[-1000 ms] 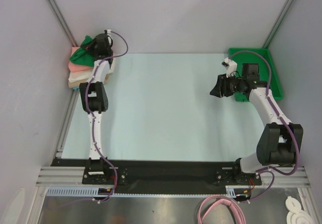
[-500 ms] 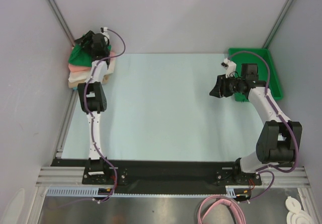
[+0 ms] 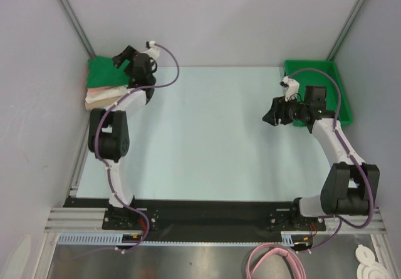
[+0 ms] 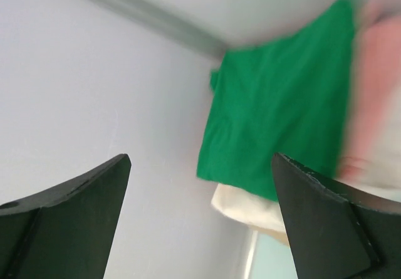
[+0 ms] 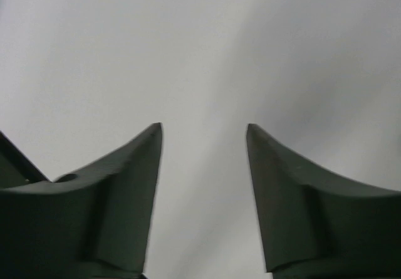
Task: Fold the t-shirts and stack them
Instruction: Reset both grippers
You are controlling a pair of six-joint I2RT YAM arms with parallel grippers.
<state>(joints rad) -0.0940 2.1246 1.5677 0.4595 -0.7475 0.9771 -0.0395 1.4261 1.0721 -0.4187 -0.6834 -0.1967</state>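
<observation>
The green shirt [image 3: 100,72] is lying flat on top of a stack [image 3: 105,95] of folded shirts in the table's [image 3: 200,135] far left corner, tight against the wall [image 4: 75,72]. The left claw [image 3: 120,57] is hanging just beside it, over the shirt's side that faces the table's middle, and its fingers are pointing toward the corner. In the left wrist view the left claw [image 4: 200,158] is standing wide open, with nothing between its two dark, wedge-shaped fingers [image 4: 69,216]. The green shirt [image 4: 276,116] is showing beyond the gap as a smooth, matte sheet of soft cloth, roughly rectangular. A pink shirt [image 4: 382,78] is peeking out from under it as a blurred band, and a cream shirt [image 4: 250,207] is jutting out below with a soft, rounded fold. The right claw [image 3: 270,113] is hovering well apart from the stack, near the table's right edge and just beside the bin [image 3: 341,84], a rigid green plastic tray in the far right corner. In the right wrist view the right claw [image 5: 203,126] is standing open with a clear gap, gripping nothing, and only a pale, featureless surface is showing between its fingers [image 5: 113,191].
</observation>
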